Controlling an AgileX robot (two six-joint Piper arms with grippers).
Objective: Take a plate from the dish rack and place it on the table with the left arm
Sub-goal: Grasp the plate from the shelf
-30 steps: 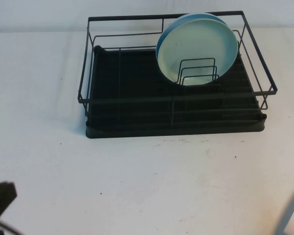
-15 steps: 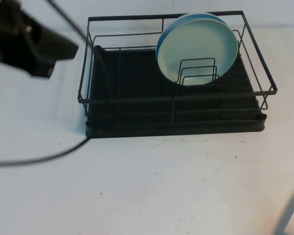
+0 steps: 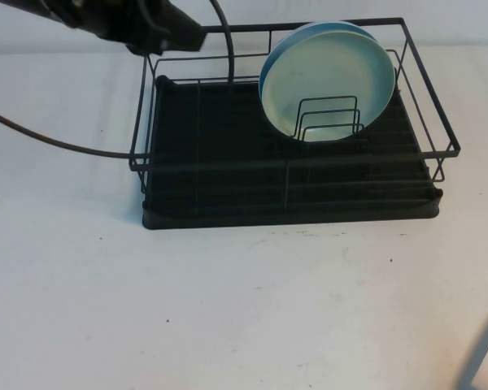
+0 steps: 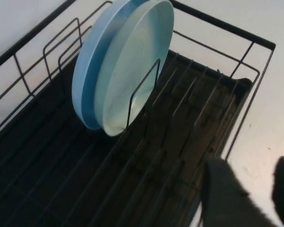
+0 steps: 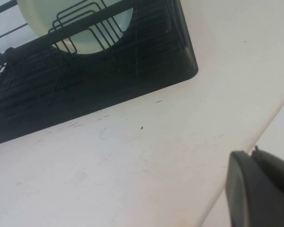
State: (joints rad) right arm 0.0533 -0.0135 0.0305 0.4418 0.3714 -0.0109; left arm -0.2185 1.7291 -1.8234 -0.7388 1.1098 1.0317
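The mint-green plate point(image 3: 329, 77) stands upright in the wire dividers at the back right of the black dish rack point(image 3: 289, 213), with a light blue plate point(image 3: 267, 75) right behind it. The left arm reaches in from the upper left. My left gripper point(image 3: 183, 36) hovers over the rack's back left corner, apart from the plates. In the left wrist view the left gripper point(image 4: 258, 189) is open and empty over the rack's edge, and the mint plate point(image 4: 137, 66) stands ahead of it. My right gripper point(image 5: 253, 152) is shut and empty beyond the table's edge.
The left arm's loose black cable point(image 3: 57, 142) loops over the table point(image 3: 244, 309) left of the rack and arcs over the rack's back left part. White table surface lies in front of the rack.
The left arm has swung from the table's near left corner up and forward to the rack's back left corner, dragging its cable along. The plates, the rack and the right arm have not moved.
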